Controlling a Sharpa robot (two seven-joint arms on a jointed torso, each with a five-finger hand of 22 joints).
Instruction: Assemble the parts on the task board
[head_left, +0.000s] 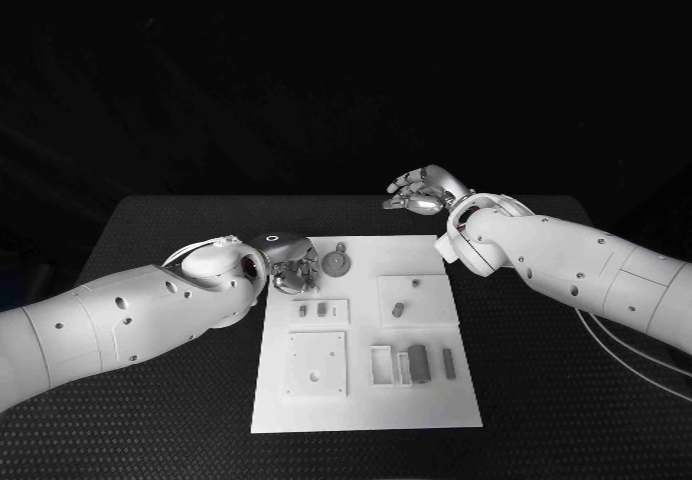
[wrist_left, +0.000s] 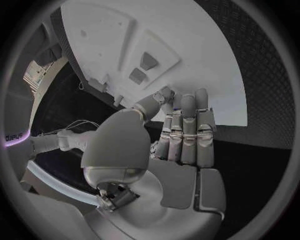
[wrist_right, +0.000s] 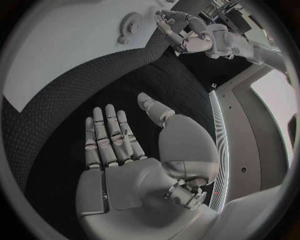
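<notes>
The white task board (head_left: 361, 410) lies in the middle of the black table. On it I see a grey gear (head_left: 336, 263) near the far edge, small grey pieces (head_left: 313, 310) on raised plates, and a dark block (head_left: 418, 362) by a white frame. My left hand (head_left: 289, 262) hovers at the board's far left corner, fingers curled and most likely holding a small part. Beyond the board's far right corner, my right hand (head_left: 423, 190) is over bare table, its palm flat and empty (wrist_right: 125, 145). The right wrist view also shows the gear (wrist_right: 130, 22) and the board (wrist_right: 56, 50).
Black textured table (head_left: 173, 230) surrounds the board on all sides. Cables (head_left: 635, 350) trail beside my right arm. In the left wrist view, two grey pieces (wrist_left: 148, 60) stand on a raised plate of the board (wrist_left: 206, 65).
</notes>
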